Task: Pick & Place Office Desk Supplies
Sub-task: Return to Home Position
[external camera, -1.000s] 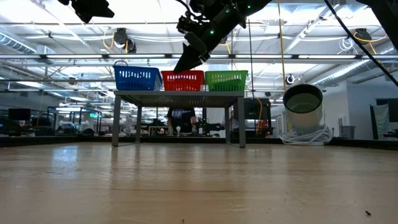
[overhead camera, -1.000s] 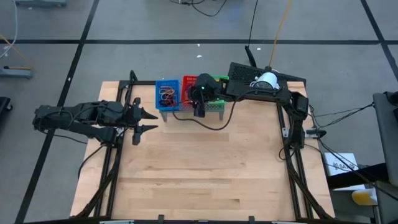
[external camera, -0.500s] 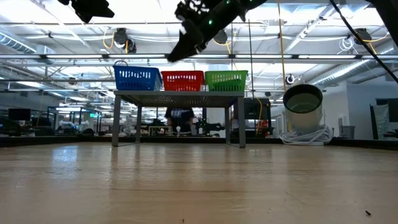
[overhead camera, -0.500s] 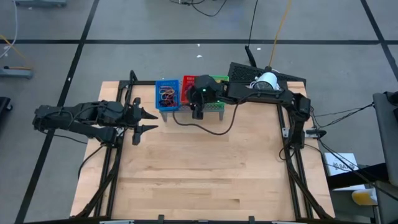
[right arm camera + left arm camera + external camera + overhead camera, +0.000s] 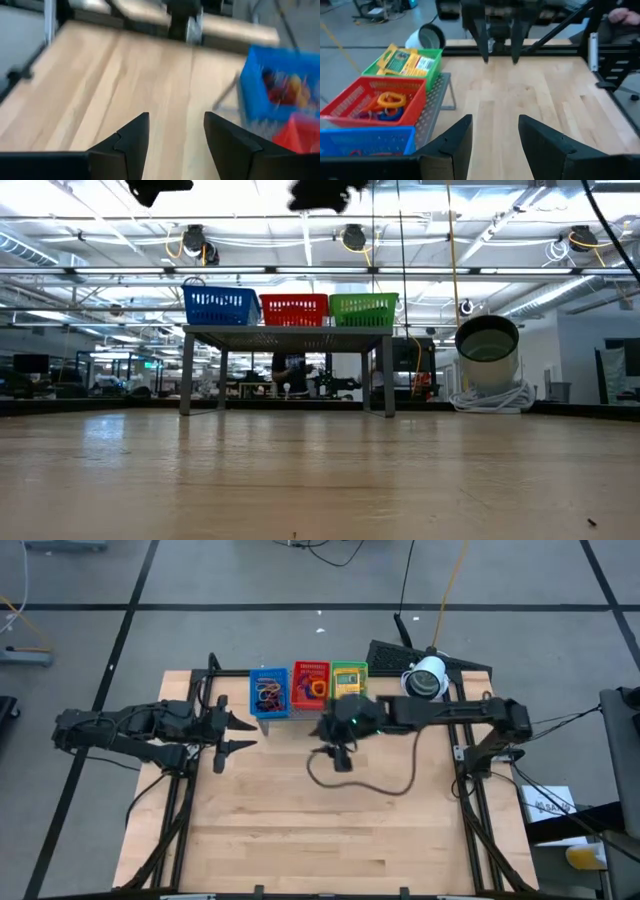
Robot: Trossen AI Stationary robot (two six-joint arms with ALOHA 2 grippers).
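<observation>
Three mesh baskets stand in a row on the grey perforated rack [image 5: 288, 333] at the table's far side. The blue basket [image 5: 268, 690] holds rubber bands. The red basket [image 5: 311, 685] holds orange and purple bands [image 5: 387, 102]. The green basket [image 5: 348, 678] holds yellow-and-green packets [image 5: 405, 60]. My right gripper [image 5: 340, 758] is open and empty over bare table, just near of the rack; its wrist view [image 5: 175, 130] shows nothing between the fingers. My left gripper [image 5: 240, 736] is open and empty, left of the rack; it also shows in its wrist view [image 5: 492, 135].
The wooden table top [image 5: 320, 830] spreads near of the rack. A black cable [image 5: 370, 785] hangs in a loop from my right arm over the table. Black frame rails [image 5: 175, 810] run along the table's left and right sides.
My right gripper has drawn back from over the red and green baskets toward the table's near edge and risen toward the top of the low view. The green basket and its packets now show uncovered from above. My left arm has kept still.
</observation>
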